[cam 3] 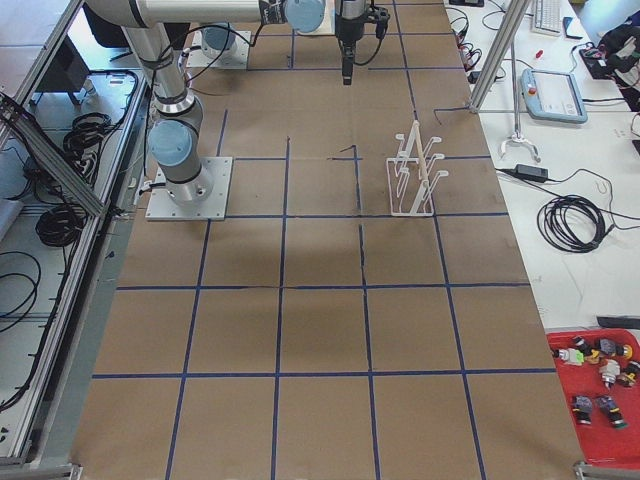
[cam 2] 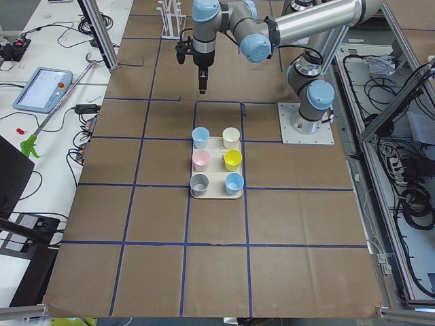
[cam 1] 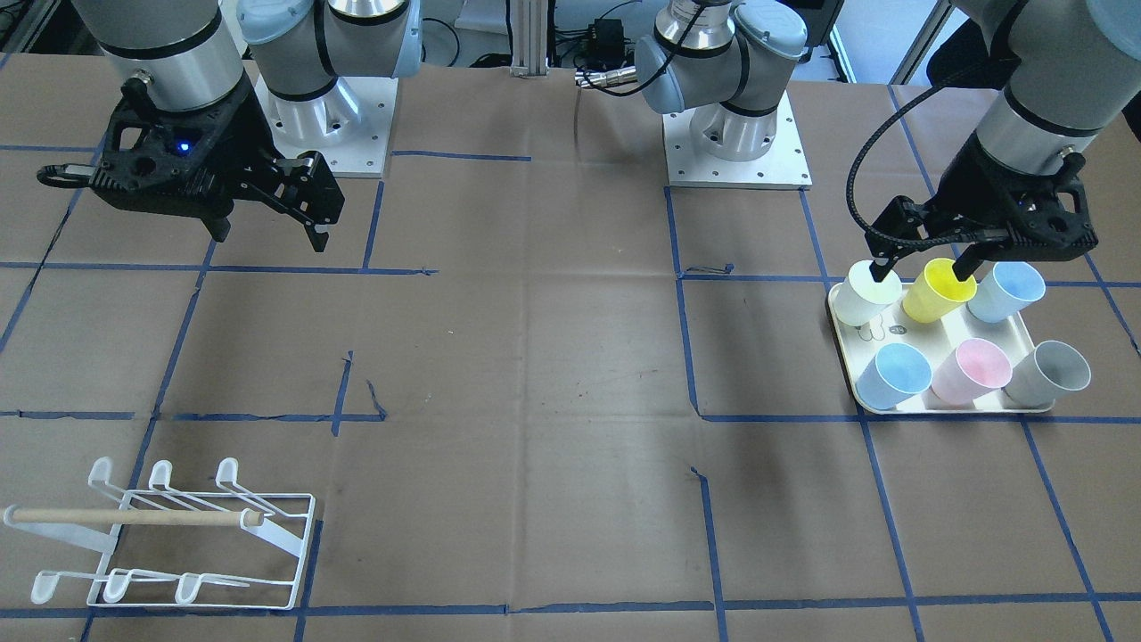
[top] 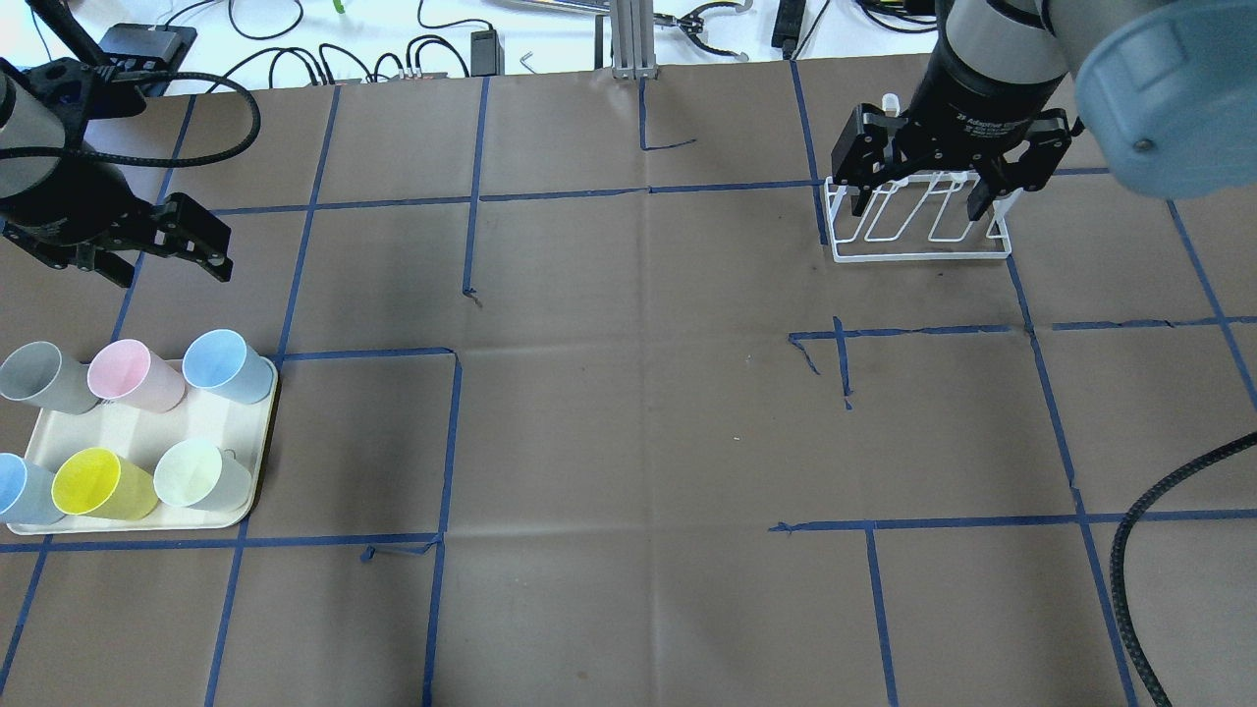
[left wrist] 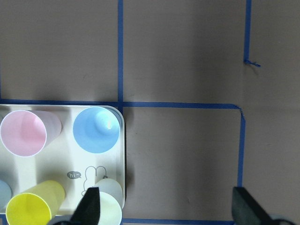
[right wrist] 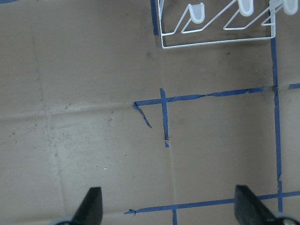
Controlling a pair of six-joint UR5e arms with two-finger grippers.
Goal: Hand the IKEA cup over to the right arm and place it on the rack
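Several IKEA cups stand on a cream tray (top: 128, 432): grey (top: 39, 376), pink (top: 133, 373), blue (top: 228, 363), yellow (top: 98, 483) and pale green (top: 201, 474). My left gripper (cam 1: 923, 267) hangs open high over the tray's edge with nothing in it. In the left wrist view one of its fingertips (left wrist: 91, 206) lies over the pale cup (left wrist: 110, 206). The right arm's gripper (top: 921, 208) is open and empty, hovering above the table near the white wire rack (top: 918, 236). The rack (cam 1: 178, 535) holds no cup.
Brown paper with blue tape lines (top: 648, 189) covers the table. Both arm bases (cam 1: 735, 143) are bolted at the robot's side. Cables and tools (top: 432, 49) lie past the far table edge. A red bin of small parts (cam 3: 600, 385) sits off the table.
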